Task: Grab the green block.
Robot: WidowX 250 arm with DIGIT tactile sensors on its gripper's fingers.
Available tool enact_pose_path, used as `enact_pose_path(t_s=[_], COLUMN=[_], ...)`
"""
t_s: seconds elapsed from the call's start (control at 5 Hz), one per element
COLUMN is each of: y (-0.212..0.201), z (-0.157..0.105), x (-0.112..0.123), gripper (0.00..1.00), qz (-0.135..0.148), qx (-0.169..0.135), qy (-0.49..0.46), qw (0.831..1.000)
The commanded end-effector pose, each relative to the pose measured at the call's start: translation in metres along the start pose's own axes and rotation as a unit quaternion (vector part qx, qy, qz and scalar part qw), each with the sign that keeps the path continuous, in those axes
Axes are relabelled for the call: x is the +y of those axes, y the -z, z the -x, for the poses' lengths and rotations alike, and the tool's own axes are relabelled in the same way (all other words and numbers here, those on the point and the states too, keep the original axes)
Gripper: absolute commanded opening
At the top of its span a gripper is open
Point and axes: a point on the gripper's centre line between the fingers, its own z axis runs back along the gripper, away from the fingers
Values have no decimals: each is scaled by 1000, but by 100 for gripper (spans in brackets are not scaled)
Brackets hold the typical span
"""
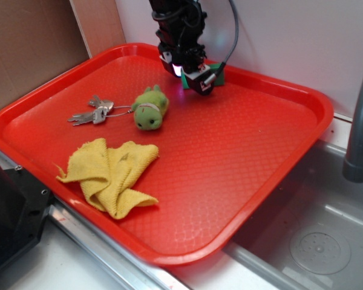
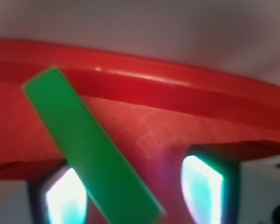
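Note:
The green block point(image 1: 217, 74) lies flat at the back of the red tray point(image 1: 278, 90), close under its far rim and mostly hidden behind my gripper point(image 1: 193, 77) in the exterior view. In the wrist view the green block point(image 2: 91, 144) runs diagonally from upper left to lower right, its near end between the two glowing fingertips. My gripper point(image 2: 135, 196) is open. The block overlaps the left fingertip point(image 2: 65, 198), and a wide gap of tray floor separates it from the right fingertip point(image 2: 203, 186).
A fuzzy lime-green plush toy point(image 1: 150, 109) with a key ring and keys point(image 1: 94, 112) lies left of the gripper. A crumpled yellow cloth point(image 1: 112, 174) sits at the tray's front left. A sink basin point(image 1: 317, 241) and a grey faucet point(image 1: 360, 121) are on the right.

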Motion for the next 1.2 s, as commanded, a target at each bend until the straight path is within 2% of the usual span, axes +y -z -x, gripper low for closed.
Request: enact_pose_path(t_s=[0.0,0.2,0.4,0.6,0.8,1.0], y=[-15,-46,-85,-121,-146,-166], z=[-8,1,16,34,51,77], x=[-8,-15,-27,-40,-51,-66], gripper=[0,0,0,0,0,0], qz=[-2,-13,-47,-31,1,15], qx=[-28,-16,-7,7,43,53], qy=[16,-18,-81,-128,-198,-244], qw=[999,1000,996,991,979,968])
